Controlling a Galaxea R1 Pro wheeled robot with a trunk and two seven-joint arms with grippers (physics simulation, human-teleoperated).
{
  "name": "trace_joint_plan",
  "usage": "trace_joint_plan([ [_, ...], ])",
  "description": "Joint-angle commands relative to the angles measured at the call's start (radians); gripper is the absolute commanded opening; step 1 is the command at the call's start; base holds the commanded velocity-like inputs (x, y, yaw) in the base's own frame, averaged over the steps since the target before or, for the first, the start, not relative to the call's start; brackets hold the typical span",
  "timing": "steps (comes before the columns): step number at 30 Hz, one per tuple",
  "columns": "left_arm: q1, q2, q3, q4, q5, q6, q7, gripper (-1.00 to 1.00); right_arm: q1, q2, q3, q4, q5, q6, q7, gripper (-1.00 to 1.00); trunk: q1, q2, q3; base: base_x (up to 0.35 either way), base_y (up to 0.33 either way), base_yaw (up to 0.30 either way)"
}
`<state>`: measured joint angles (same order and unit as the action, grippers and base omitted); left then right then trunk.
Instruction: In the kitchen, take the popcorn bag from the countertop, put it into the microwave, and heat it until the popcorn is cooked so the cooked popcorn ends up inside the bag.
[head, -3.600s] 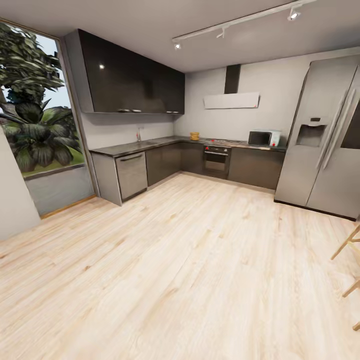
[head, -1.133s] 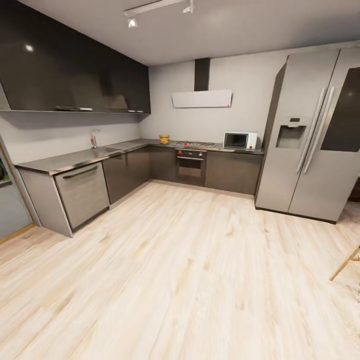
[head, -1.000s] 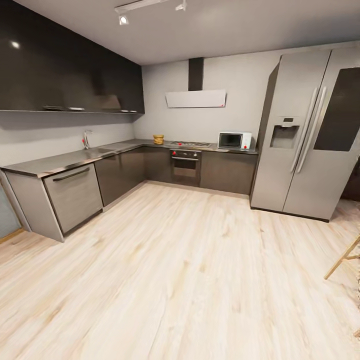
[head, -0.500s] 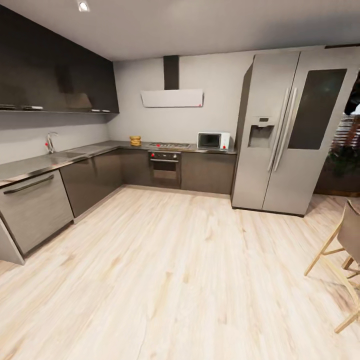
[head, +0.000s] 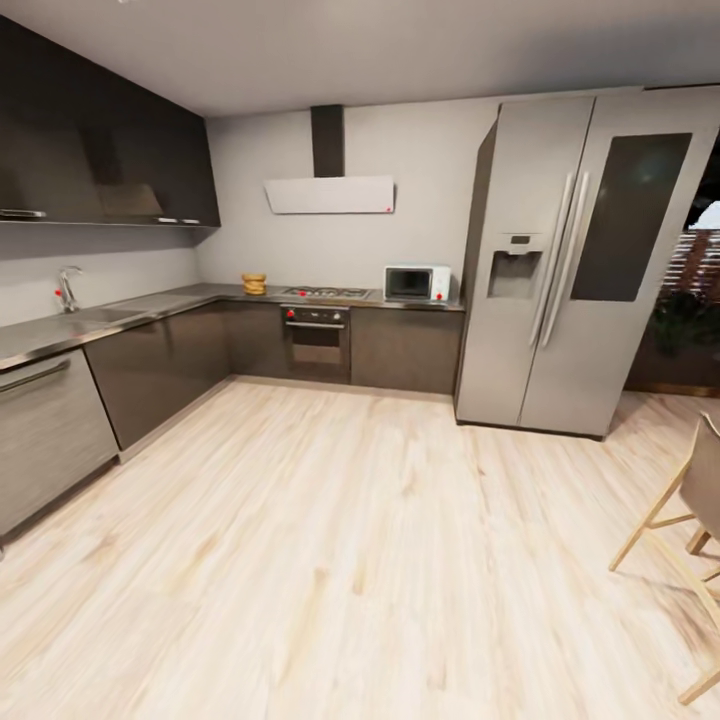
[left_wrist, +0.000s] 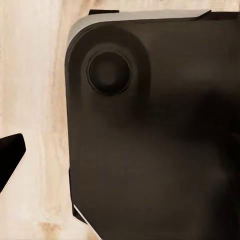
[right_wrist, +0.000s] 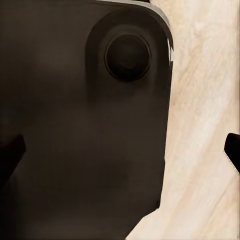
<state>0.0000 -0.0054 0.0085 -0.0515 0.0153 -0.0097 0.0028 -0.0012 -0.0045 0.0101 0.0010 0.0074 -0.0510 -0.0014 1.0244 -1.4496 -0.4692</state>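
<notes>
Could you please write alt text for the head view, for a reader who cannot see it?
Across a pale wood floor, the popcorn bag stands on the grey countertop left of the gas hob. The white microwave stands right of the hob, beside a steel fridge. Glossy black cabinets hang at left.

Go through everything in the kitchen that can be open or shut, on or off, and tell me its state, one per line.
microwave: door shut, on the countertop
popcorn bag: upright on the countertop, left of the hob
oven: door shut
fridge: both doors shut
dishwasher: door shut
tap: no water seen
</notes>
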Motion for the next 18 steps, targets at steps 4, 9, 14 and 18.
trace_joint_plan([
  [4,0.0,0.001,0.001,-0.001,0.003,-0.002,0.0,1.0,0.0,0.001,0.005,0.001,0.0,0.001,0.0,1.0,0.001,0.0,-0.001,0.324,-0.005,0.0],
  [9,0.0,0.001,0.002,-0.001,0.017,-0.003,0.0,1.0,0.0,0.0,0.0,0.001,0.004,-0.005,0.0,1.0,0.001,0.0,-0.001,0.324,0.0,0.0],
  [14,0.0,0.004,0.002,-0.001,0.031,-0.01,0.0,1.0,0.0,0.0,-0.003,0.001,-0.005,-0.005,0.0,1.0,0.001,0.0,-0.001,0.324,0.0,0.0],
  [18,0.0,0.004,0.002,-0.001,0.034,-0.011,-0.001,1.0,0.0,0.001,-0.005,0.001,-0.011,-0.004,0.0,1.0,0.001,0.0,-0.001,0.324,0.0,0.0],
])
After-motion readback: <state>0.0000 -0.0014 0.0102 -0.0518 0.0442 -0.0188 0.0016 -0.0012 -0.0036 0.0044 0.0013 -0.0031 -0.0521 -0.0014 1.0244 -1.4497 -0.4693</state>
